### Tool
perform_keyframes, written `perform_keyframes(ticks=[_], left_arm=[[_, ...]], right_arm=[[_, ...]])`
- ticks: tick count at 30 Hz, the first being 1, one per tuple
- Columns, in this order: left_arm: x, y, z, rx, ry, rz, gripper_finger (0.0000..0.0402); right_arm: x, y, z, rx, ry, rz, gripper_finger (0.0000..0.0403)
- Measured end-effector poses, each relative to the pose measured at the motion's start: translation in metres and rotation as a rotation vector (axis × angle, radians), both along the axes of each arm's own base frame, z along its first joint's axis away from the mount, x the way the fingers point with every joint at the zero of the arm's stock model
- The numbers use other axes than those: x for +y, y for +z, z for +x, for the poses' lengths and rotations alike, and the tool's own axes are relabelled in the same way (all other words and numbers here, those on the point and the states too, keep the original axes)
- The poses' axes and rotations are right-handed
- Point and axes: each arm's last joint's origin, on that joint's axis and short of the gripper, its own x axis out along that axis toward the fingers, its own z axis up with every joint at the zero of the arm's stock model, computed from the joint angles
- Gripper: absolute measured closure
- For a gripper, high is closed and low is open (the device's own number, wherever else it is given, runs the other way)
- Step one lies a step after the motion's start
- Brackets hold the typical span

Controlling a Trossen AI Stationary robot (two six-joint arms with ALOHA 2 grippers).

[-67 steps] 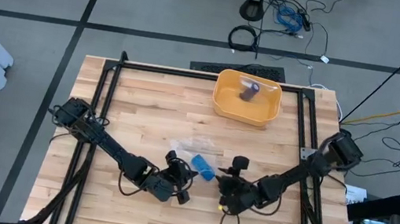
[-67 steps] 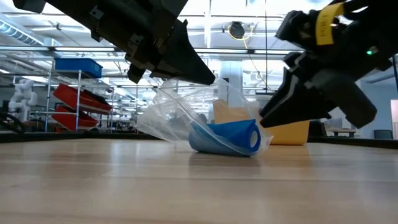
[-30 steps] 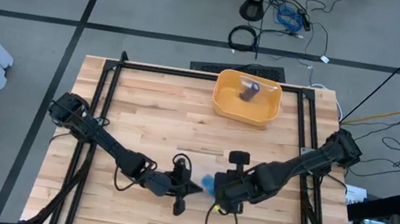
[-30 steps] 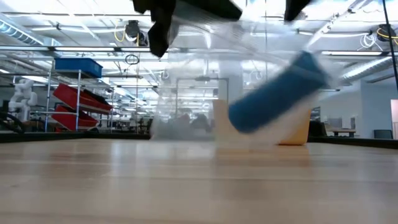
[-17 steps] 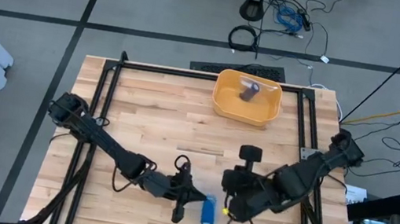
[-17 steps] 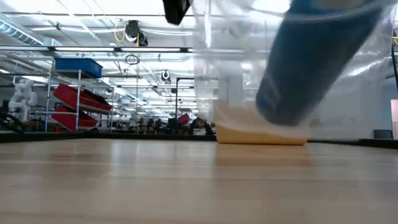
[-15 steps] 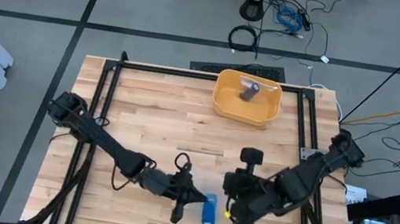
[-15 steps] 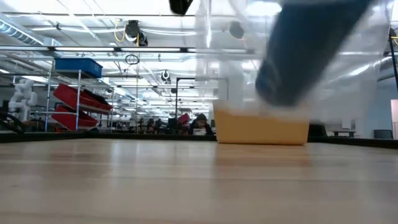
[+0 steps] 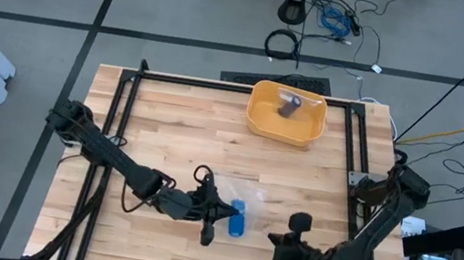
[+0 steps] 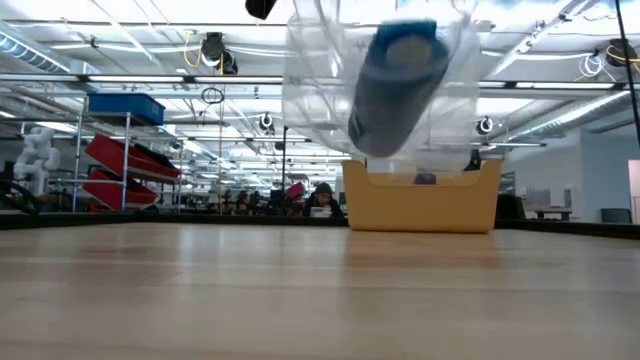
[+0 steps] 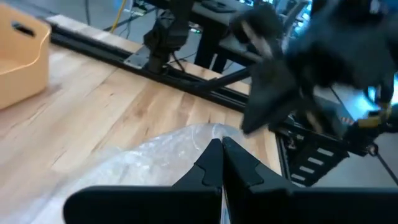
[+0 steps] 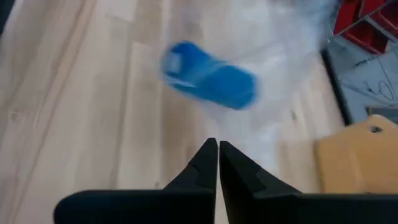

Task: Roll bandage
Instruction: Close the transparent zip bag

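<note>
The blue bandage roll (image 9: 237, 218) sits inside a clear plastic bag (image 9: 234, 195) that hangs clear of the table (image 9: 169, 121), and the left claw (image 9: 212, 212) has its fingers pinched closed on the bag's film, as the left wrist view shows, with crinkled plastic right at the tips (image 11: 219, 163). From above, the roll lies just beside that claw, on the side toward the table's middle, with its long axis running roughly from the far edge toward the near edge; the low view meets it nearly end-on, one round face (image 10: 405, 50) turned toward the near edge and the body tilted down in the sagging bag (image 10: 330, 90). The right claw (image 12: 218, 149) is closed on nothing and sits a short way to the right of the roll, a little nearer the near edge (its wrist camera looks across bare wood at the roll (image 12: 208, 76), which lies crosswise to its fingers). So the left arm is plainly the nearer one and already carries the load; the right would have to travel back in to take the roll or the bag's free end, likely approaching across the roll's length. The yellow bin (image 9: 286, 115) stands at the far side, uninvolved.
</note>
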Motion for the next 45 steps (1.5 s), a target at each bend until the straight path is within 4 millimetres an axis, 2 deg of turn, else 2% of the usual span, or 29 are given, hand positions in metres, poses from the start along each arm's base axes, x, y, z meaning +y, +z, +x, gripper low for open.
perform_keyframes(ticks=[4, 9, 16, 19, 22, 26, 29, 32, 37, 38, 45], left_arm=[[0.009, -0.001, 0.004, 0.008, 0.025, -0.037, 0.0402], [0.02, -0.004, 0.007, 0.034, 0.052, -0.076, 0.0402], [0.026, -0.004, 0.01, 0.04, 0.046, -0.058, 0.0402], [0.025, -0.003, 0.01, 0.033, 0.047, -0.06, 0.0402], [0.025, -0.003, 0.01, 0.025, 0.048, -0.064, 0.0402], [0.025, -0.003, 0.01, 0.024, 0.049, -0.064, 0.0402], [0.025, -0.003, 0.01, 0.023, 0.048, -0.065, 0.0402], [0.025, -0.003, 0.01, 0.023, 0.045, -0.066, 0.0402], [0.025, -0.003, 0.01, 0.024, 0.045, -0.066, 0.0402], [0.025, -0.003, 0.01, 0.024, 0.045, -0.066, 0.0402], [0.031, -0.011, 0.009, 0.11, 0.061, -0.02, 0.0402]], right_arm=[[0.004, -0.035, -0.001, -0.043, 0.06, 0.011, 0.0365], [-0.002, -0.06, -0.001, -0.042, 0.086, -0.013, 0.0283], [-0.026, -0.074, 0.011, -0.129, -0.067, -0.019, 0.015], [-0.034, -0.079, 0.022, -0.199, -0.098, -0.008, 0.0116], [-0.04, -0.083, 0.033, -0.242, -0.094, -0.001, 0.0106], [-0.05, -0.085, 0.04, -0.299, -0.142, -0.059, 0.0124], [-0.051, -0.084, 0.04, -0.345, -0.176, -0.11, 0.0164], [-0.051, -0.082, 0.04, -0.373, -0.189, -0.144, 0.0227], [-0.047, -0.081, 0.037, -0.36, -0.157, -0.172, 0.0373], [-0.045, -0.081, 0.036, -0.354, -0.144, -0.182, 0.0387], [-0.031, -0.072, 0.028, -0.326, -0.063, -0.101, 0.0402]])
